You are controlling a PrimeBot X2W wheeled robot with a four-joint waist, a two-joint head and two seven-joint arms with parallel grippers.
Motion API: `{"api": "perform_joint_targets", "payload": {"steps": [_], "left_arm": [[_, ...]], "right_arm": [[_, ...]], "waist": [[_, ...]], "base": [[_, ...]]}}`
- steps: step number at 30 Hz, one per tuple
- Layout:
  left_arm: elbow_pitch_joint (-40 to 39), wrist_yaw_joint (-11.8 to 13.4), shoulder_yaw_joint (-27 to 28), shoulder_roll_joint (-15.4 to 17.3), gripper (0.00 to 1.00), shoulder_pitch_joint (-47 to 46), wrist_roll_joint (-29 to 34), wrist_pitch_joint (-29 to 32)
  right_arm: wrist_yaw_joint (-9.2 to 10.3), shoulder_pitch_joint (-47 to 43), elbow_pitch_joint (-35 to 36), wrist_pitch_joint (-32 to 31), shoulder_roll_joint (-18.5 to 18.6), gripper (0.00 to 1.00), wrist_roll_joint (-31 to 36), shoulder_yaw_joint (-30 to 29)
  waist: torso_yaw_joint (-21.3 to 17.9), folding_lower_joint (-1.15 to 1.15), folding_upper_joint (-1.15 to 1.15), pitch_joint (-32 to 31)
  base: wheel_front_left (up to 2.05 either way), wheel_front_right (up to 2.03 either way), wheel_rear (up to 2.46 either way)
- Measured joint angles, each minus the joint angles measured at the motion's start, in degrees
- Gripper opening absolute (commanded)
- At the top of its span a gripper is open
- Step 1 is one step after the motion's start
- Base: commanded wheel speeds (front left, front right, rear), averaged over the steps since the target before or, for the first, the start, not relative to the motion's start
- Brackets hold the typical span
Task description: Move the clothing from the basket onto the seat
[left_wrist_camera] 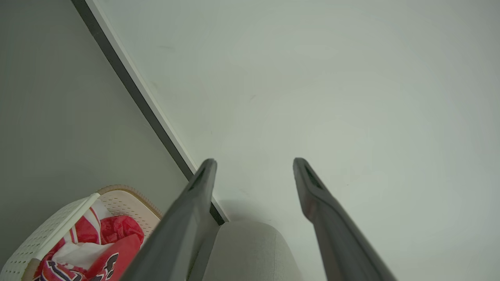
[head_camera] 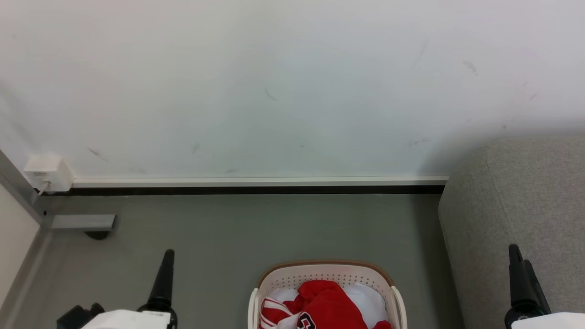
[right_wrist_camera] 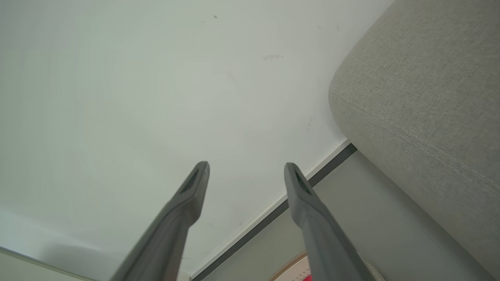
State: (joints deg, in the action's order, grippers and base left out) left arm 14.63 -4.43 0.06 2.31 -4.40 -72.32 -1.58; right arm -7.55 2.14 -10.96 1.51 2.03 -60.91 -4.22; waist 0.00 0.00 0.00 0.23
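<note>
The cream basket [head_camera: 327, 274] with a brown rim sits on the floor at the bottom middle of the head view. Red clothing [head_camera: 322, 304] lies in it over a white cloth: a jersey with black-and-white numerals and a red-and-white striped piece. The left wrist view shows the basket [left_wrist_camera: 50, 230] and the clothing [left_wrist_camera: 117, 234] at its lower left. The grey seat [head_camera: 516, 219] stands to the right of the basket. My left gripper [head_camera: 167, 256] hangs left of the basket and is open [left_wrist_camera: 254, 162] with nothing in it. My right gripper [head_camera: 518, 253] is over the seat's front, open [right_wrist_camera: 246, 166] and empty.
A white wall with a pale skirting board [head_camera: 256, 182] runs behind the grey floor. A white socket box [head_camera: 48, 173] with a cable and a metal frame [head_camera: 82, 222] stand at the left. Open floor lies between the basket and the wall.
</note>
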Motion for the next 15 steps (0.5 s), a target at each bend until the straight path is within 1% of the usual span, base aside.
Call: {"api": "perform_joint_targets", "payload": {"steps": [9,15], "left_arm": [[-1.5,1.8,-1.5,0.0,1.0,0.0,10.0,-1.6],[-2.0,2.5,-2.5,0.1,1.0,0.0,16.8,-3.0]], "right_arm": [[0.0,-1.0,1.3,1.7,0.0,1.0,12.2,1.2],[0.0,-1.1,1.7,2.9,0.1,1.0,19.0,2.3]], "waist": [[0.0,0.0,0.0,0.0],[-0.1,0.0,0.0,0.0]], "base": [[0.0,0.0,0.0],[0.0,0.0,0.0]]}}
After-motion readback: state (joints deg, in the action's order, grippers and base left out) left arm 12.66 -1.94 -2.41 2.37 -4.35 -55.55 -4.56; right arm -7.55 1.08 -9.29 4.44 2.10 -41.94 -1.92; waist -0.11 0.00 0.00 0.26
